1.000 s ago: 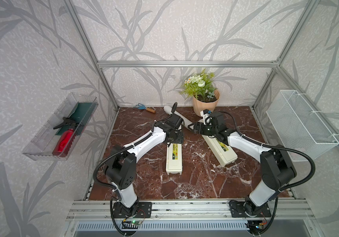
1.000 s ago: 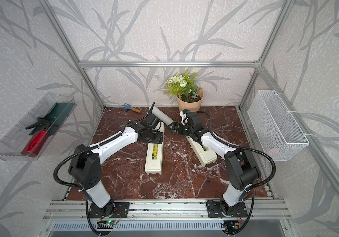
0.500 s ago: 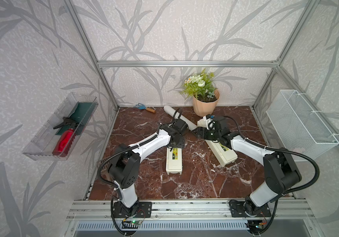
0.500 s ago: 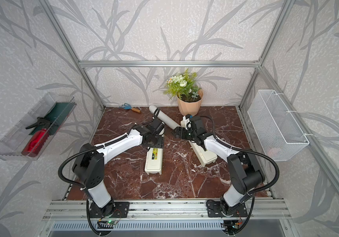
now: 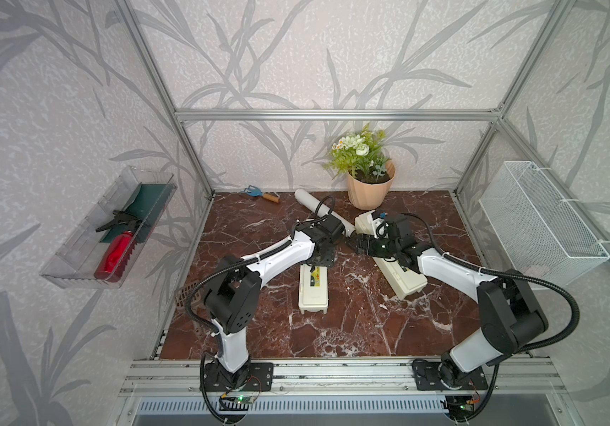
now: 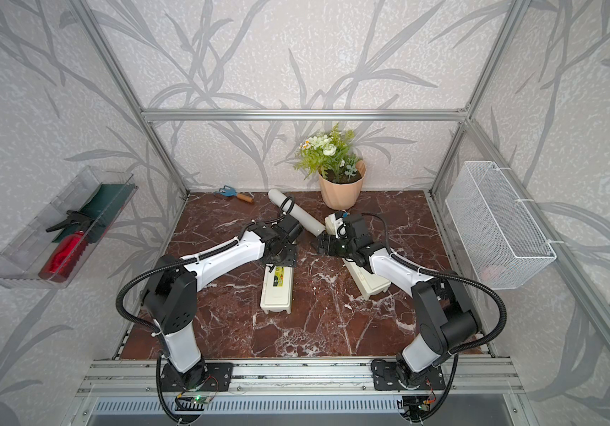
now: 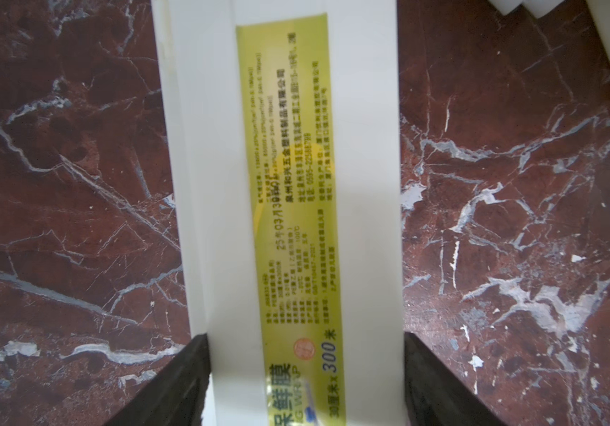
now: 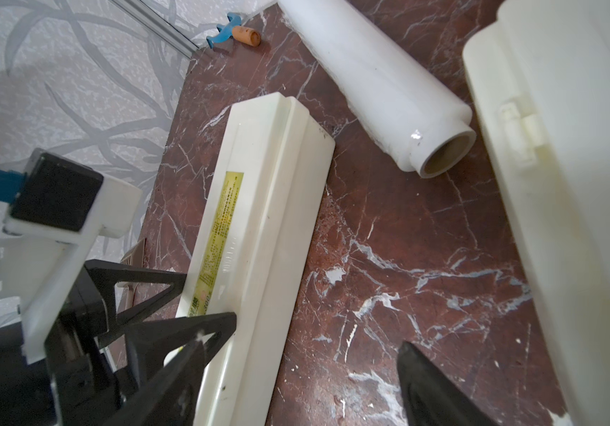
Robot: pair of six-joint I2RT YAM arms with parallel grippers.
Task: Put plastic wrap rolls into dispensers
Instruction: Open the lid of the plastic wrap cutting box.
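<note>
One plastic wrap roll [image 5: 316,206] [image 6: 296,214] [image 8: 381,81] lies on the marble floor at the back, its hollow end toward the middle. Two cream dispensers lie closed. My left gripper [image 5: 320,258] [image 6: 279,260] [image 7: 305,335] is open, pointing down, its fingers [image 8: 170,306] straddling the middle of the left dispenser [image 5: 313,291] [image 6: 276,295] [image 7: 285,184] [image 8: 259,239], close against its sides. My right gripper [image 5: 355,245] [image 6: 320,245] [image 8: 303,383] is open and empty, low over bare floor between the two boxes, beside the right dispenser [image 5: 403,276] [image 6: 370,282] [image 8: 573,221].
A flower pot [image 5: 368,191] stands at the back by the right dispenser's far end. A small blue tool with an orange handle [image 5: 259,193] lies at the back left. A white wire-mesh basket [image 5: 539,221] hangs on the right wall, a clear tray [image 5: 74,258] with a red bottle on the left wall.
My left gripper has come slightly forward and down onto the left dispenser's middle, jaws unchanged. My right gripper has shifted forward and its jaws have narrowed slightly.
</note>
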